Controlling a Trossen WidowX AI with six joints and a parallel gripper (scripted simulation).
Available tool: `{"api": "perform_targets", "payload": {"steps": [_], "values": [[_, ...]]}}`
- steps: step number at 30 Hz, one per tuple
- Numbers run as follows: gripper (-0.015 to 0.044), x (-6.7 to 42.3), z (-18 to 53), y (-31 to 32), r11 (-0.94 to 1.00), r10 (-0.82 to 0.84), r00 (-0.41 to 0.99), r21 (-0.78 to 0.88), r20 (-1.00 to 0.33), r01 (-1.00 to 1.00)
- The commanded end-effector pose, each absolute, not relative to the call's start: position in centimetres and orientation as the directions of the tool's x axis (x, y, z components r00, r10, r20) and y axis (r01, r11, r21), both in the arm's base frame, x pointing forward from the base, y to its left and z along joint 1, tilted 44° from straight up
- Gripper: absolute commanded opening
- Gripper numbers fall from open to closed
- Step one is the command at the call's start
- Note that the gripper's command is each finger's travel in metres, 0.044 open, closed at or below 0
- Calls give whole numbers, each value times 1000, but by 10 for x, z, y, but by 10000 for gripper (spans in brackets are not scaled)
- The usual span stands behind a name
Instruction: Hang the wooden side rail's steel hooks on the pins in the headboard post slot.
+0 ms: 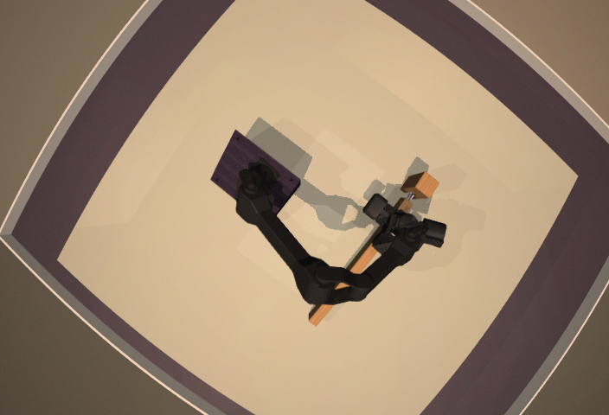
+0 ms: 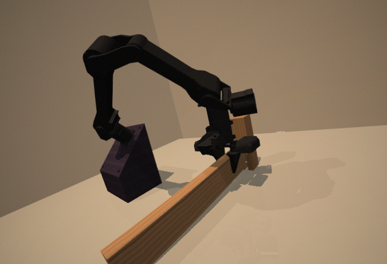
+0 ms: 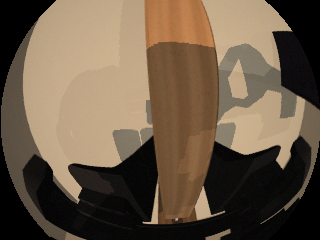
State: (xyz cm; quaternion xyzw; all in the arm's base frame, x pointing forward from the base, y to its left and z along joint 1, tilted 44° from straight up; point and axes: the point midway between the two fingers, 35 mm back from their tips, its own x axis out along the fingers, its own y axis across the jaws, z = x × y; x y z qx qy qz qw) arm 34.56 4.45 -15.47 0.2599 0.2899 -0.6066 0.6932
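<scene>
The long wooden side rail (image 1: 362, 263) (image 2: 175, 207) (image 3: 179, 94) slopes up from the table toward the upright wooden headboard post (image 1: 419, 185) (image 2: 245, 130). Its far end (image 1: 316, 317) (image 2: 112, 252) rests on the table. My gripper (image 1: 397, 215) (image 2: 228, 158) (image 3: 175, 136) is shut on the rail close to its post end, which is raised. A bit of steel hook (image 1: 409, 196) shows between the rail's end and the post. The slot, the pins and how the hooks sit are hidden behind my gripper.
The arm's dark purple base block (image 1: 253, 169) (image 2: 131, 168) stands left of the rail. The arm's forearm (image 1: 344, 286) crosses over the rail's lower half. Dark floor rings the table.
</scene>
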Motion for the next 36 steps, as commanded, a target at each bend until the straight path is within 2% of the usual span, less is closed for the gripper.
{"api": "perform_targets", "payload": {"steps": [1,36], "values": [[0,347,-155,51,138,-683,107,17,-723,990],[0,347,-157,54,138,-683,107,17,-723,990]]}}
